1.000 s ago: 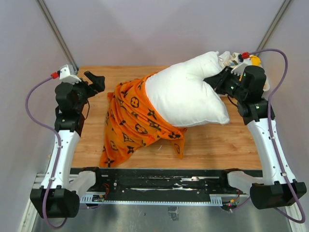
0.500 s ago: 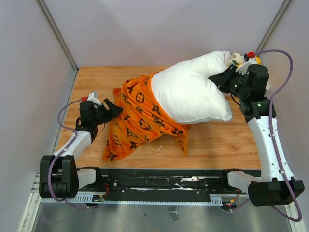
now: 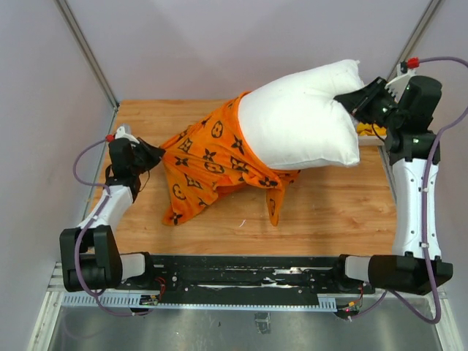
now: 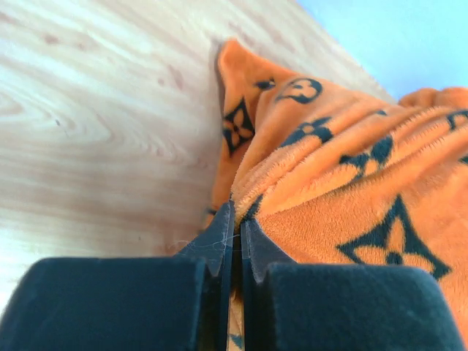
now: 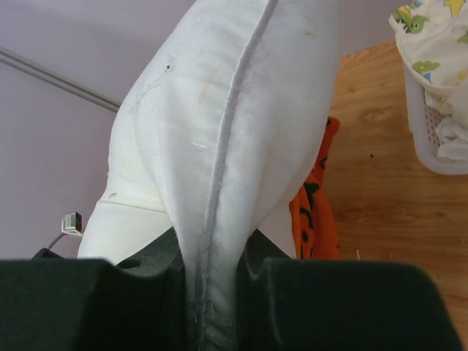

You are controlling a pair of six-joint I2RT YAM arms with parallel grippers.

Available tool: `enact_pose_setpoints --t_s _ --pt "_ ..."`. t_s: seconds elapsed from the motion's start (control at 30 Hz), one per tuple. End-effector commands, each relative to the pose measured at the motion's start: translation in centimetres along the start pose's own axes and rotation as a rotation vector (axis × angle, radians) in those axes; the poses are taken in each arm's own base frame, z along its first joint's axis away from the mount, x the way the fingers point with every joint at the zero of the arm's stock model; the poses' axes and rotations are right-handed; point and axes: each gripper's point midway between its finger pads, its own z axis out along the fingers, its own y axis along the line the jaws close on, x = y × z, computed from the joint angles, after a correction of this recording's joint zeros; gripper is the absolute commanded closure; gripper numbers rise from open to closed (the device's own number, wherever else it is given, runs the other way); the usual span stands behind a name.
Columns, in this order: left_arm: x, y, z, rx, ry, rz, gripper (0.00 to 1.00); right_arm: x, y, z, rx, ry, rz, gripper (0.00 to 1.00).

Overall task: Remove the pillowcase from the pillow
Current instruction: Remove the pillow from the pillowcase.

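Pillowcase [image 3: 212, 157] newly clamped at its edge by left claw [image 4: 234, 219], pillow [image 3: 300, 124] pinched by right claw [image 5: 216, 263]; pull judged ready

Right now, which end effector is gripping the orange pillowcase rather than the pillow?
The left end effector: its jaws are pinched shut on a fold of the pillowcase. The right end effector is clamped on the seam of the white pillow.

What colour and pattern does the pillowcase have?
The pillowcase is bright orange with black flower and circle motifs, clearest in the left wrist view.
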Motion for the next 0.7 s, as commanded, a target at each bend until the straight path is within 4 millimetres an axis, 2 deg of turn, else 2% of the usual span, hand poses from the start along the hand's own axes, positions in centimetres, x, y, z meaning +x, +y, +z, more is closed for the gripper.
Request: enact_pose_setpoints --t_s 0.0,0.07,0.13,0.2,0.23,0.27,0.33,0.37,0.4,0.43,0.5,0.6,0.67 --pt "-9.4 5.8 -2.3 -0.323 -0.284 0.017 1.0 -12.5 6.2 -5.3 -0.138 -0.389 -0.114 0.99" --pt "-11.8 6.3 -3.4 -0.393 -0.349 0.042 1.0 -13.1 6.8 -5.9 -0.144 -0.416 -0.129 0.99" --pt "-13.5 6.3 -4.1 -0.437 -0.38 0.074 1.0 -12.6 6.8 -5.8 -0.162 -0.407 -0.12 0.99" --pt "-14.2 6.1 -4.2 -0.45 -0.38 0.103 1.0 -11.4 6.2 -5.0 -0.179 -0.373 -0.095 0.99" --pt "-14.4 5.7 -4.1 -0.438 -0.364 0.125 0.93 -10.1 5.2 -4.2 -0.175 -0.342 -0.073 0.99" --pt "-14.2 5.1 -3.7 -0.408 -0.326 0.162 0.77 -9.1 4.8 -3.7 -0.173 -0.323 -0.067 0.99" --pt "-12.9 2.7 -2.6 -0.288 -0.215 0.218 0.22 -6.2 4.8 -2.4 -0.165 -0.266 -0.079 0.99" --pt "-12.4 1.3 -2.4 -0.258 -0.18 0.24 0.07 -4.8 4.9 -1.8 -0.154 -0.24 -0.099 0.99" --pt "-12.2 0.0 -2.5 -0.256 -0.171 0.273 0.01 -3.5 4.9 -1.3 -0.135 -0.223 -0.116 0.99" --pt "-12.0 -1.5 -2.9 -0.273 -0.186 0.316 0.01 -2.6 5.1 -0.8 -0.122 -0.208 -0.135 0.99" --pt "-11.7 -6.5 -4.5 -0.19 -0.224 0.381 0.01 -1.3 5.2 -0.1 -0.102 -0.186 -0.156 0.99" --pt "-8.6 -15.3 -7.5 0.169 -0.204 0.456 0.01 -1.0 5.4 0.5 -0.093 -0.178 -0.155 0.99" --pt "-5.7 -19.9 -10.5 0.447 -0.158 0.475 0.01 -1.2 5.7 0.4 -0.091 -0.181 -0.153 0.99"
